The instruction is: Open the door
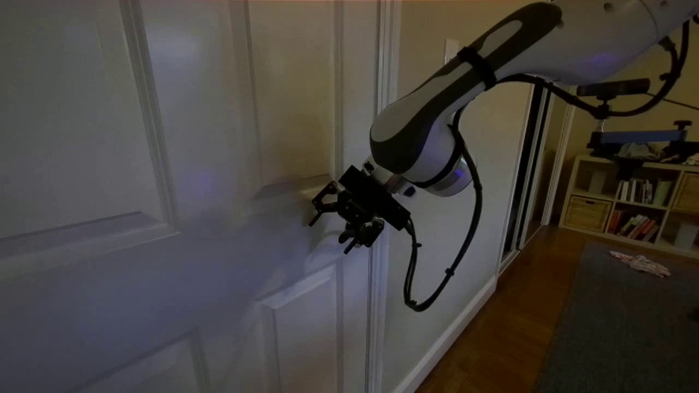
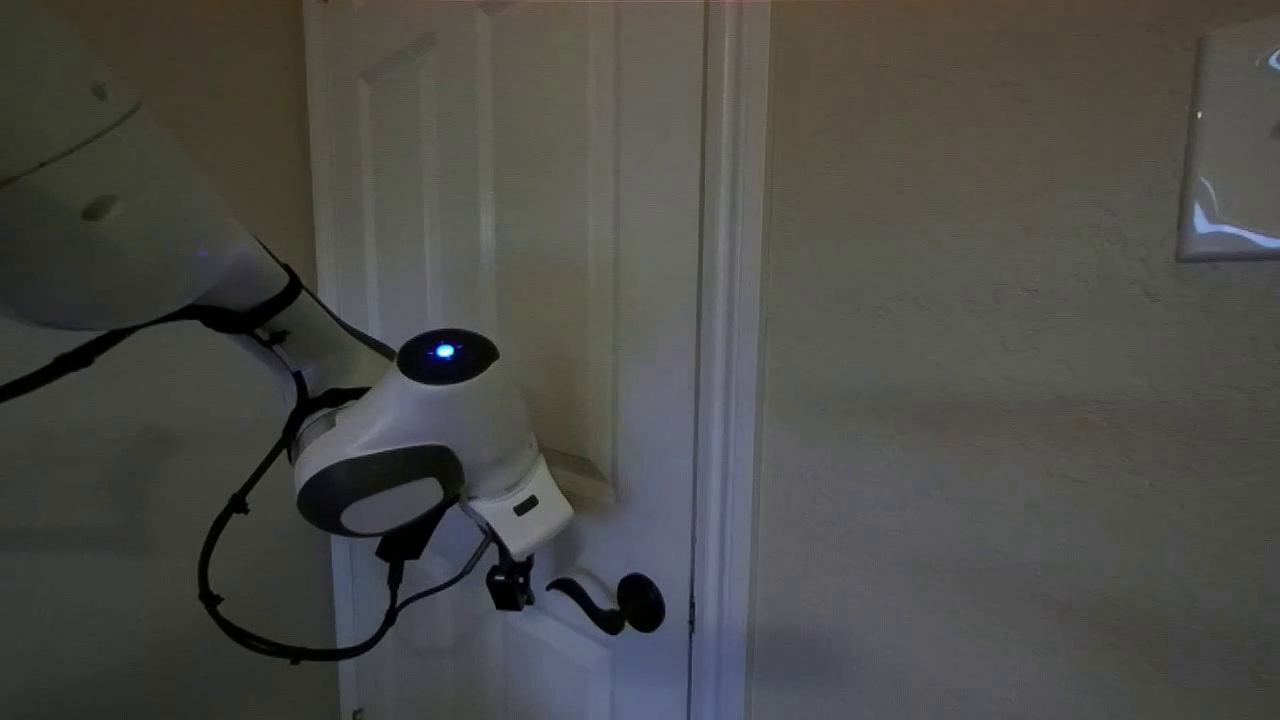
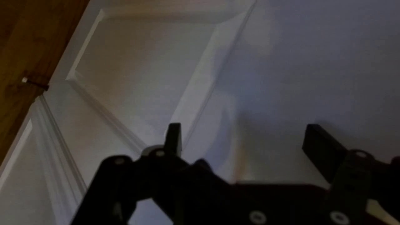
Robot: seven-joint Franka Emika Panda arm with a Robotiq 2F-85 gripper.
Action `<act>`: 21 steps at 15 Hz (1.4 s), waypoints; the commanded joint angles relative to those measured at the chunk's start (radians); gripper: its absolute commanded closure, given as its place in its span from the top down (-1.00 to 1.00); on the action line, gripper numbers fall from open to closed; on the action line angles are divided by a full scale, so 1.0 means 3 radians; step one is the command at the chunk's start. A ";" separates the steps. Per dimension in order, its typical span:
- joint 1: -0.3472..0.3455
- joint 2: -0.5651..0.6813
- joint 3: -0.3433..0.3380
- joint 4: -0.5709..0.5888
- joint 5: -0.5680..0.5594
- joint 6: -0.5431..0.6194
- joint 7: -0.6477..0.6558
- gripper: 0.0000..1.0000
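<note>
A shelf (image 1: 583,183) well apart from the door (image 2: 650,400) holds books (image 1: 636,226) and baskets (image 1: 587,213). The door stands in its frame (image 2: 732,350), edge close along it; past the wall (image 1: 491,164) a rug (image 1: 617,311) covers floor (image 1: 535,273). The gripper (image 3: 243,136), jaws spread wide, points at the door beside the handle (image 2: 630,605); whether they touch, I cannot tell.

Every view crops part of the door (image 2: 540,300).
</note>
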 commanded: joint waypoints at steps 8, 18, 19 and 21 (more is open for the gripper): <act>0.0354 -0.0497 -0.0654 -0.0501 0.0068 -0.0180 0.0449 0.53; 0.0406 -0.0369 -0.0753 -0.0246 -0.0033 -0.0408 0.0490 -0.81; 0.0410 -0.0341 -0.0779 -0.0211 -0.0050 -0.0453 0.0498 -0.42; 0.0383 -0.0276 -0.0778 -0.0106 -0.0054 -0.0554 0.0481 -0.03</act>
